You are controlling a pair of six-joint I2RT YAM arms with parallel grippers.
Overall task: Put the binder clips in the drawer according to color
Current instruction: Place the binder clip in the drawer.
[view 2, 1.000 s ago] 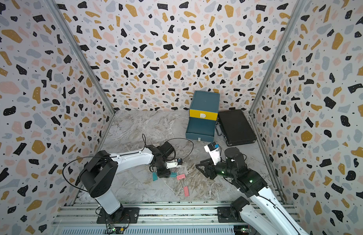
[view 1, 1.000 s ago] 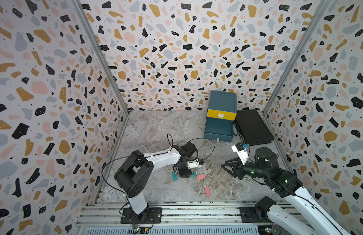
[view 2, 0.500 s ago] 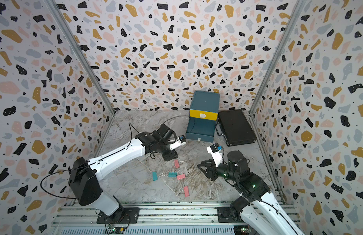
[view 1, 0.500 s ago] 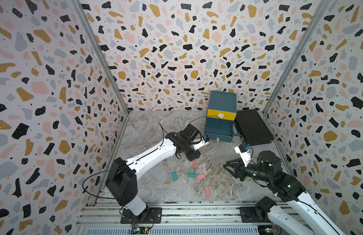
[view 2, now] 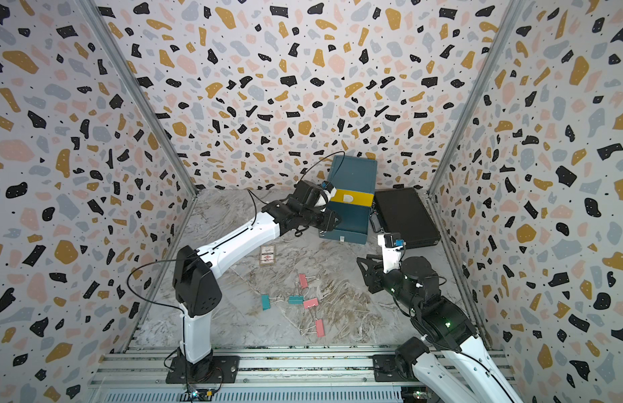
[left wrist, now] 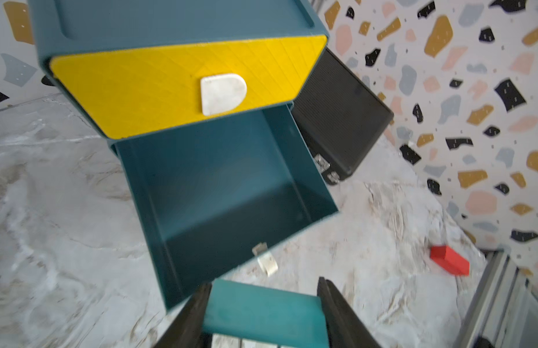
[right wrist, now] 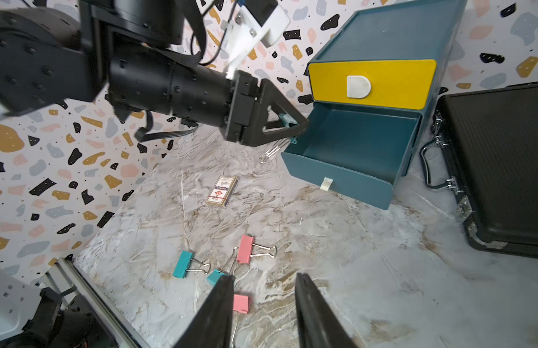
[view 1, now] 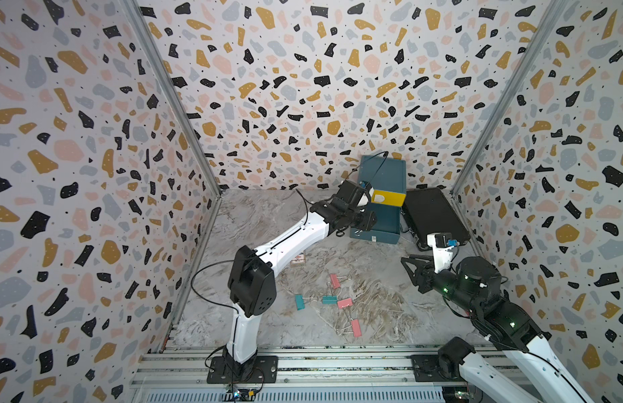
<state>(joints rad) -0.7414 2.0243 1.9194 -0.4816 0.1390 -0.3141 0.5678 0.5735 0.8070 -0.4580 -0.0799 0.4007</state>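
- Jaws of the left gripper (left wrist: 263, 289) are clamped on a teal binder clip (left wrist: 261, 313). The clip is held at the side rim of the pulled-out middle drawer (left wrist: 201, 180), with its wire handles outside the drawer wall.
- That drawer juts from a teal cabinet (view 1: 385, 171) at the back of the table (view 1: 268, 216), under a shut yellow top drawer (left wrist: 171, 84).
- Two more teal clips (view 1: 299, 301) (view 1: 328, 299) and three pink clips (view 1: 334, 280) (view 1: 345, 303) (view 1: 356, 327) lie loose mid-table, close together.
- Jaws of the right gripper (right wrist: 264, 277) stand apart, holding nothing, to the right of the loose clips.
- A printed card box (view 2: 267, 255) lies behind the loose clips, to the left.
- A black case (view 1: 432, 216) sits just beside the cabinet.
- A red block (left wrist: 450, 260) lies near a wall.
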